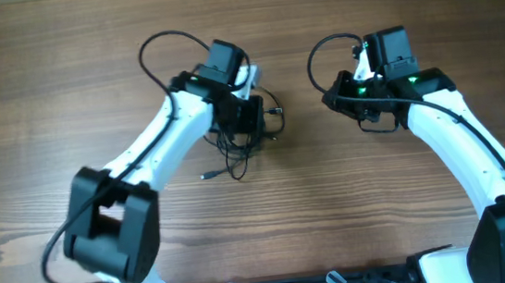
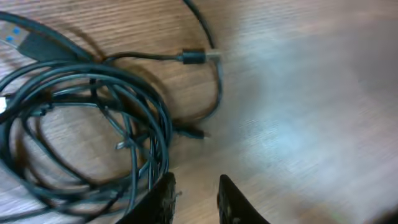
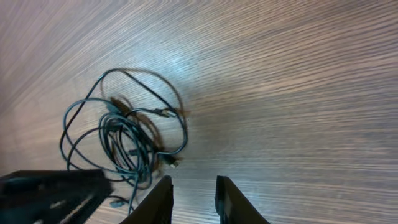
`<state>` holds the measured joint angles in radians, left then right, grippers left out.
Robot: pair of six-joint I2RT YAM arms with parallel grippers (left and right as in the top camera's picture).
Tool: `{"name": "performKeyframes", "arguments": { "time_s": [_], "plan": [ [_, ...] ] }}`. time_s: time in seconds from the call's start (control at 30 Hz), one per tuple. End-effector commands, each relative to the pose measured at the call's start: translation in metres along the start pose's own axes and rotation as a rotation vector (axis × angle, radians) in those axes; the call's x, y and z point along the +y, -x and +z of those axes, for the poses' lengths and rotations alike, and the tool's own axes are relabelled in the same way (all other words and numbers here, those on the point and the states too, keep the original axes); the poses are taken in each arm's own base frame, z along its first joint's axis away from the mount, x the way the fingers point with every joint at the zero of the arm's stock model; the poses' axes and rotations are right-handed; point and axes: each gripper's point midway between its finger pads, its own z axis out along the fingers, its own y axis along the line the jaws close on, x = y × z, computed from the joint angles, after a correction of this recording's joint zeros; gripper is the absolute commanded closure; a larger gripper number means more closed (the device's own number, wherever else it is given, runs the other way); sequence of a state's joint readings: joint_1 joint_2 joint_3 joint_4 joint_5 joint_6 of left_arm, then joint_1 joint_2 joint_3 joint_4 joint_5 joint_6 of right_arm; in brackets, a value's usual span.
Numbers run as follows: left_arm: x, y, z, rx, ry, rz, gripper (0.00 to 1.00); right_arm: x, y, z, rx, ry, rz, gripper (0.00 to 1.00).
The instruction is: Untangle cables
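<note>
The left pincer (image 2: 196, 182) is right at the bottom of the left wrist view. Its two black fingers (image 2: 163, 200) stand a little apart. Nothing is between them. The cables (image 2: 163, 124) begin just beside the left finger, but I cannot tell if they touch it. They are thin black cords, all looped round each other in one messy pile on the wooden surface (image 2: 311, 93). A short plug (image 2: 193, 132) pokes out of the pile close to the pincer. A bit farther off lies a plug with a silvery tip (image 2: 198, 57). Its cord bends back down to the pile. At the far left edge is a fat plug with blue on it (image 2: 25, 40).

The right pincer (image 3: 193, 182) is also spread a little and it holds nothing. Under it there is only bare wood. The pile lies farther off, to its left.

From above, the left arm (image 1: 159, 136) reaches to the pile and its black end is over the cords. Loops and one small plug (image 1: 207, 175) stick out below it. The right arm (image 1: 456, 131) is off to the right, well apart from the pile.
</note>
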<state>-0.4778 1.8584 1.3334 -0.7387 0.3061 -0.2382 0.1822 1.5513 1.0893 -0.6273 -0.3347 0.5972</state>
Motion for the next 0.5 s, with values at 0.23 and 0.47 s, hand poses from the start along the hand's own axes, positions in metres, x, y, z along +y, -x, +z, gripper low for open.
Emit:
{"name": "performKeyframes", "arguments": {
  "time_s": [0.23,0.47],
  "plan": [
    [0.027,0.016,0.042,-0.124,0.258,-0.189,0.64,-0.005,0.002,0.002,0.002,-0.030,-0.041,0.75],
    [0.024,0.027,0.033,-0.164,0.250,-0.188,0.55,-0.005,0.002,0.002,0.001,-0.030,-0.041,0.75]
  ]
}}
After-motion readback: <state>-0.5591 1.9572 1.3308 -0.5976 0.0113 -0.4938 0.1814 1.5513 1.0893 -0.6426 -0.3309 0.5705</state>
